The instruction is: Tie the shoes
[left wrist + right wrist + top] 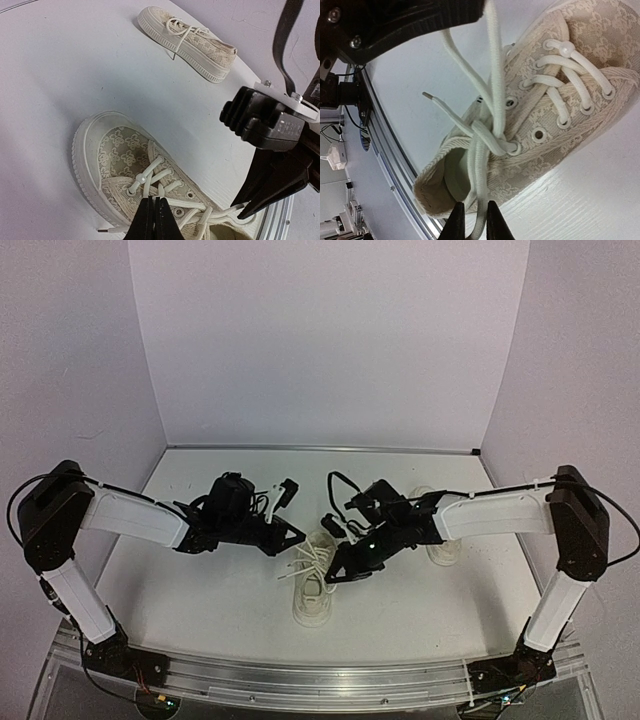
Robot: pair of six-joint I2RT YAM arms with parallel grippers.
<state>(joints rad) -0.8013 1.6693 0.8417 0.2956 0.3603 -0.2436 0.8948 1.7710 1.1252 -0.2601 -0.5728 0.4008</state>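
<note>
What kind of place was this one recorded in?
Likely a lab robot cell: white table boxed by plain white walls, aluminium rail at the near edge, cables and gear beyond it.

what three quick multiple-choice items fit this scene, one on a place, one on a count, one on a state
1. From the near shoe, the far shoe lies:
A on the left arm's side
B on the side of the right arm
C on top of it

2. Shoes on the table:
A two
B one
C three

3. The left gripper is:
A wide open
B half open
C shut

Key:
1. B: in the top view the right arm partly hides it.
2. A: two cream sneakers show in the left wrist view.
3. C: its fingers meet with no gap.
</note>
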